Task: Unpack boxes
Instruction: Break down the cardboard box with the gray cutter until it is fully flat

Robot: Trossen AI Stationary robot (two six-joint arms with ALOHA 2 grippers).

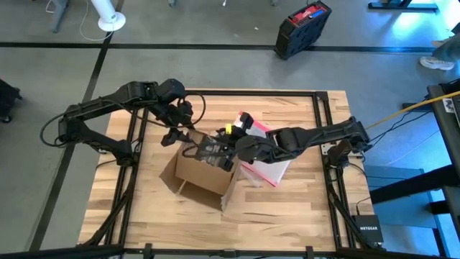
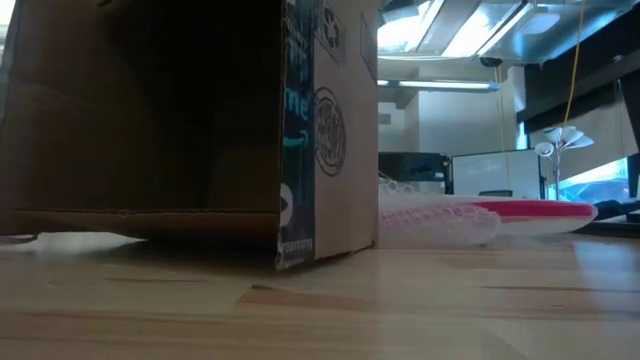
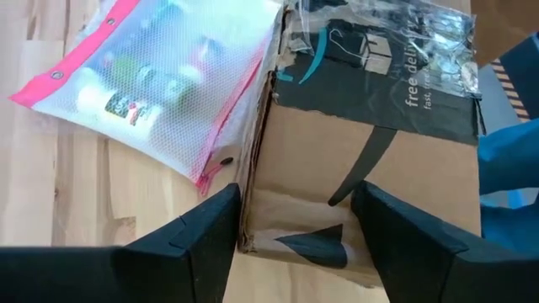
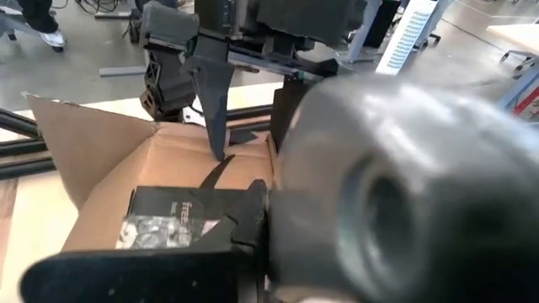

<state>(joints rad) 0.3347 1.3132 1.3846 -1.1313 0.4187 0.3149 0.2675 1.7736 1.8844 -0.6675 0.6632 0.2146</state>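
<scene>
A brown cardboard box (image 1: 200, 171) with a black printed tape strip lies on its side on the wooden table, its open end and flaps toward the front; in the low view it rests on the boards. My left gripper (image 3: 295, 231) hangs open over the box's far side, a finger on either side of a brown flap (image 3: 337, 160), and I cannot tell whether it touches. My right gripper (image 1: 228, 150) reaches in from the right and is shut above the taped panel. A clear mesh pouch with pink-red edges (image 1: 262, 158) lies flat against the box's right side. My right gripper is above the box's top panel that bears the black tape and crumpled clear tape (image 4: 173, 220). Its fingers come slanting down from the table's right side. The box stays on the table.
A black and red case (image 1: 302, 29) stands on the floor beyond the table's far edge. Black frame rails (image 1: 320, 137) run along the table's sides. Bare wood (image 1: 280, 216) lies in front of the box.
</scene>
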